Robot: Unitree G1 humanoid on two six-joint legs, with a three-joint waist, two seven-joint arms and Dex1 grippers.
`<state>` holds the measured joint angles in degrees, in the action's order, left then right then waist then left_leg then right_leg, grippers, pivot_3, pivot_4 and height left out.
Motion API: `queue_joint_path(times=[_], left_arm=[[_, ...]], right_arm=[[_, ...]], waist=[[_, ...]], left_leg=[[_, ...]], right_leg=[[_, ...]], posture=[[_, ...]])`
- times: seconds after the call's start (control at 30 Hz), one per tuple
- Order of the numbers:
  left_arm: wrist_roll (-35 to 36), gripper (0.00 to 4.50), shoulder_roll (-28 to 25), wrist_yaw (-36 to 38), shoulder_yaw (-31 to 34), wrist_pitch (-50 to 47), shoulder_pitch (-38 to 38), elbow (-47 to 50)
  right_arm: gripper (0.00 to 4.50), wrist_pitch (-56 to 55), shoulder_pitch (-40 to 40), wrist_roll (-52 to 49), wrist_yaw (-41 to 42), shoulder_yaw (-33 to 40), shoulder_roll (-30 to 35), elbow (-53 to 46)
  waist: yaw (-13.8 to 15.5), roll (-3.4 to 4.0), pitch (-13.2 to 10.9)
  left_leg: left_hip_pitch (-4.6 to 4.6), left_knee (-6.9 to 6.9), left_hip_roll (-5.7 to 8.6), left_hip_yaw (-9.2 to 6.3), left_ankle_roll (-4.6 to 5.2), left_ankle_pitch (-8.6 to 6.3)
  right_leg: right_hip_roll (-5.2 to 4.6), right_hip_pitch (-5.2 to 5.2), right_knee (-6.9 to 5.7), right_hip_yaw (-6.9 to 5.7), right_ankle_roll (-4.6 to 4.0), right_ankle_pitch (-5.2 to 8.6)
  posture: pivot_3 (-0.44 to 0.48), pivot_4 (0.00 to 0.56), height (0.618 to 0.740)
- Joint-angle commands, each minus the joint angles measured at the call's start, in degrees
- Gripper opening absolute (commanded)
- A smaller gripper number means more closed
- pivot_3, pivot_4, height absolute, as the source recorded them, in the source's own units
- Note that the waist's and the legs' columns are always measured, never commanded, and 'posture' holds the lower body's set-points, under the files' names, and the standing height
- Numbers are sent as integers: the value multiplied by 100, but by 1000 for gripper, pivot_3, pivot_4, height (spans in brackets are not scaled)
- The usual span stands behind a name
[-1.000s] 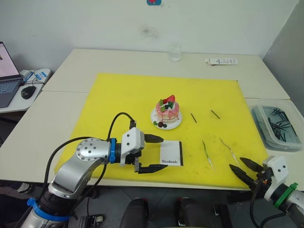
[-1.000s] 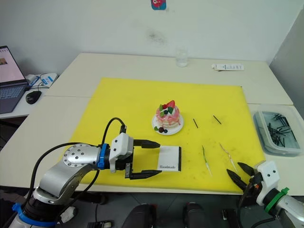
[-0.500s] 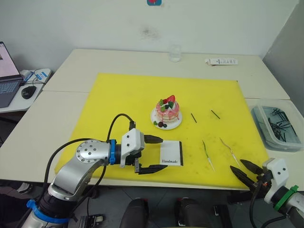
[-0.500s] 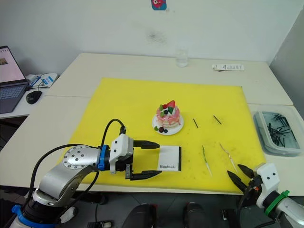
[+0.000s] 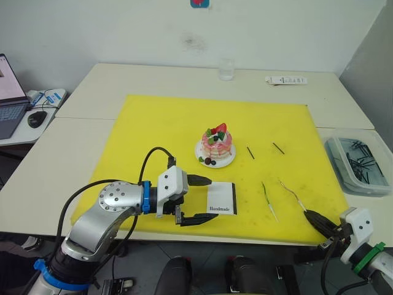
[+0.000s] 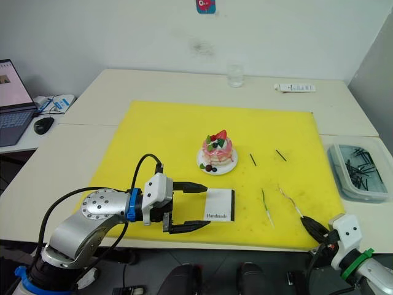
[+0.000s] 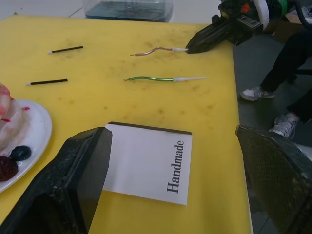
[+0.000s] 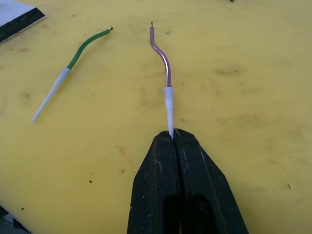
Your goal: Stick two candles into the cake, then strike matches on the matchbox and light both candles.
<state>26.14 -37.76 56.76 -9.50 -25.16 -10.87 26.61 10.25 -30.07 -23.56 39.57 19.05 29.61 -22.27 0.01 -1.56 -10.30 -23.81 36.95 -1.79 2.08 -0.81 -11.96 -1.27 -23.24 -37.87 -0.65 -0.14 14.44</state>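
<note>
At the near right edge of the yellow mat [image 5: 184, 117], your right hand [image 8: 172, 138] now has its fingers pressed together on the pale end of the pinkish candle [image 8: 165, 63]. A second ago those fingers stood spread and short of it; they have since closed on the tip. Judgement: the first pick is under way, but the hold is only on the very end, so the candle may swing or slip when you lift.

Pinkish candle: long axis runs straight away from the right hand, pale end in the fingers, dark wick tip farthest out, with one kink about midway. Its far tip looks raised a little off the mat compared with before; not certain.

Green candle [image 8: 68, 66]: flat on the mat, just beside the held one on the side toward the left hand, roughly parallel, apart from it, pale end likewise nearer the right hand.

Left hand [image 5: 196, 198]: unchanged, fingers spread wide to either side of the matchbox [image 5: 221, 199], not touching it; the "Handmade" edge faces you.

Cake [image 5: 215, 145] sits beyond the matchbox, no candles in it. Two matches [image 5: 250, 152] lie beyond the candles, untouched.

Everything after this pick remains to do.
</note>
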Motion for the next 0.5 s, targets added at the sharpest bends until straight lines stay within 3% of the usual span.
queue_joint_path(times=[0.03, 0.13, 0.27, 0.43, 0.5], left_arm=[[610, 4500, 227, -295, 298, -479, 74, 189], [1766, 4500, 575, -785, 654, -1494, -58, 292], [3675, 4500, 1137, -1885, 1191, -2661, -483, 105], [4645, 4500, 2054, -3366, 1476, -2748, -914, -268], [4696, 4096, 2384, -3773, 1571, -2597, -1070, -392]], right_arm=[[13, 29, 154, -247, 24, 154, 15, -180], [13, 578, 714, -892, -58, 136, 225, -954], [13, 1207, 2047, -1405, -319, -275, 405, -1469], [13, 1386, 3827, -1111, -566, -1376, 68, -1323], [0, 1364, 4279, -923, -705, -1671, -181, -1105]], waist=[[-1, 0, 0], [-27, 3, -3], [-30, -4, -4], [-11, -9, -1], [-8, -13, 1]], left_leg=[[0, 1, 0, -1, 0, 0], [0, 5, -2, -1, 0, 0], [5, 9, 0, -18, 2, 1], [2, 7, 8, -29, 6, 5], [-7, 9, 14, -28, 6, 5]], right_leg=[[0, 0, 0, 0, 0, 0], [0, -1, -6, 1, 4, -3], [8, -1, -12, -3, 19, -12], [21, 5, -16, -2, 52, -31], [26, 3, -11, 1, 55, -33]], posture=[[0, 150, 740], [0, 150, 740], [0, 150, 740], [0, 150, 740], [0, 150, 740]])
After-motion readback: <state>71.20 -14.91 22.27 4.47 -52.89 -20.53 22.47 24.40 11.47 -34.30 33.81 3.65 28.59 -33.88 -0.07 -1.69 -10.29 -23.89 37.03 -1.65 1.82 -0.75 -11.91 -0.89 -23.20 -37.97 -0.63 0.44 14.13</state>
